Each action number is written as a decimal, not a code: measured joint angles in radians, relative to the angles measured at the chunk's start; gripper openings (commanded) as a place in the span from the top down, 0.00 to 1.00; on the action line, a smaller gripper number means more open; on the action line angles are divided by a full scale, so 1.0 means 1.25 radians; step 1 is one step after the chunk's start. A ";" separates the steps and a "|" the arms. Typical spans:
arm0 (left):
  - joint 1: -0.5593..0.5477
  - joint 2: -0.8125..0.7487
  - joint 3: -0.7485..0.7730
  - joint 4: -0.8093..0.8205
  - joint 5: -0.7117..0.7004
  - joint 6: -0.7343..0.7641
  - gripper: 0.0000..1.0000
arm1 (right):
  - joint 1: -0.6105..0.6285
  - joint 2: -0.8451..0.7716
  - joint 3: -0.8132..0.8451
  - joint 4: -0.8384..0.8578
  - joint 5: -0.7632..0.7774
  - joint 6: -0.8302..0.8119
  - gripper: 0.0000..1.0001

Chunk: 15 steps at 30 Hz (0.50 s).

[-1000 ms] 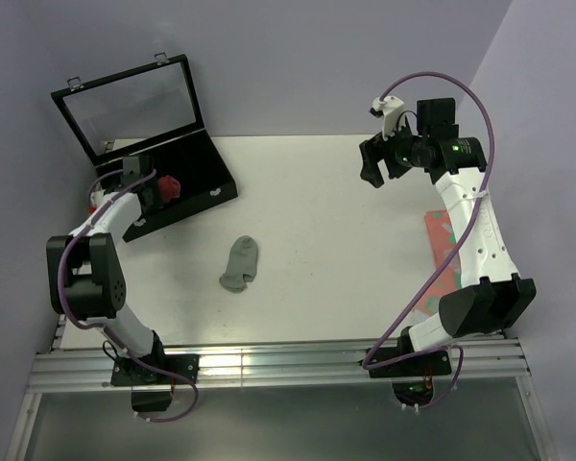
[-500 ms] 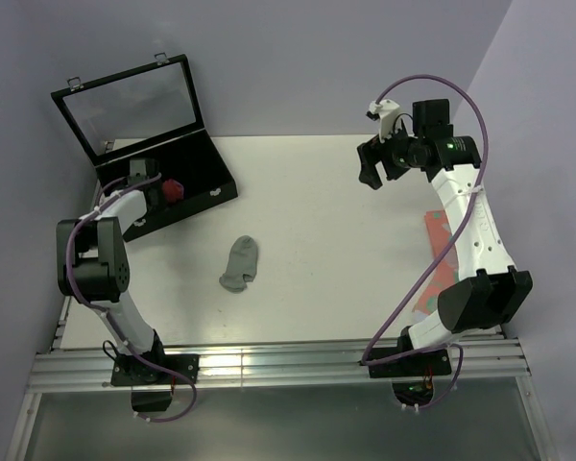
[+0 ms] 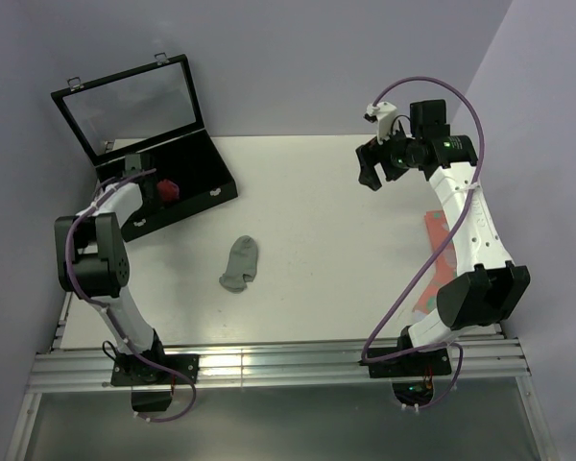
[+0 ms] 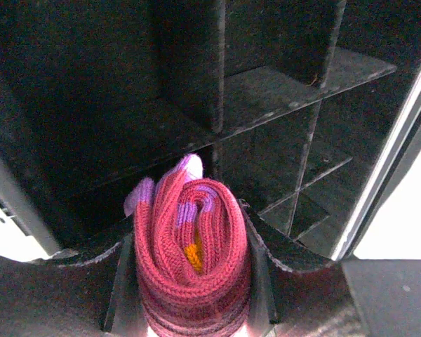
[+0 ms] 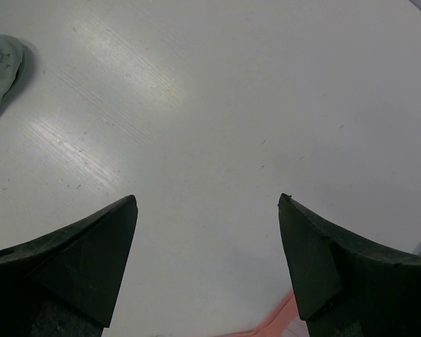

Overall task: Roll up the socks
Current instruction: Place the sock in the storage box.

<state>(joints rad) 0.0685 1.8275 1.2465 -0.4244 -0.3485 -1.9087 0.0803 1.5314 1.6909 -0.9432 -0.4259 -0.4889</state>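
Observation:
My left gripper (image 4: pixel 191 263) is shut on the magenta-red sock (image 4: pixel 191 260), rolled into a tight coil with purple and orange showing at its core. It holds the roll over the compartments of the black case (image 4: pixel 266 98). From above the roll (image 3: pixel 167 189) shows as a red spot in the case (image 3: pixel 211 187), with the left gripper (image 3: pixel 146 187) beside it. The grey ankle sock (image 3: pixel 239 264) lies flat mid-table, unrolled; its tip shows in the right wrist view (image 5: pixel 0 67). My right gripper (image 5: pixel 207 203) is open and empty, raised at the back right (image 3: pixel 370 168).
The case's glass lid (image 3: pixel 130 101) stands open at the back left. A salmon-pink sock with teal and white patches (image 3: pixel 440 250) lies along the right table edge, partly under the right arm; its pink edge shows in the right wrist view (image 5: pixel 281 319).
My left gripper has moved a little further back into the case with the rolled sock. The right arm has shifted slightly. The grey sock has not moved.

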 measured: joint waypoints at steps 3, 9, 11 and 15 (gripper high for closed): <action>0.007 0.020 0.052 -0.049 -0.004 0.020 1.00 | 0.000 0.000 -0.009 0.001 0.000 -0.002 0.12; 0.013 0.050 0.150 -0.107 -0.006 0.056 1.00 | 0.000 0.001 -0.021 0.001 0.000 -0.004 0.12; 0.013 0.050 0.160 -0.111 -0.010 0.076 1.00 | 0.000 0.001 -0.024 0.001 0.000 -0.006 0.12; 0.014 0.062 0.230 -0.144 -0.029 0.148 0.99 | 0.000 0.001 -0.026 0.002 -0.001 -0.006 0.12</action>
<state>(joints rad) 0.0860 1.9045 1.5345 -0.6044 -0.3843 -1.7237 0.0803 1.5326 1.6581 -0.9409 -0.4267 -0.4961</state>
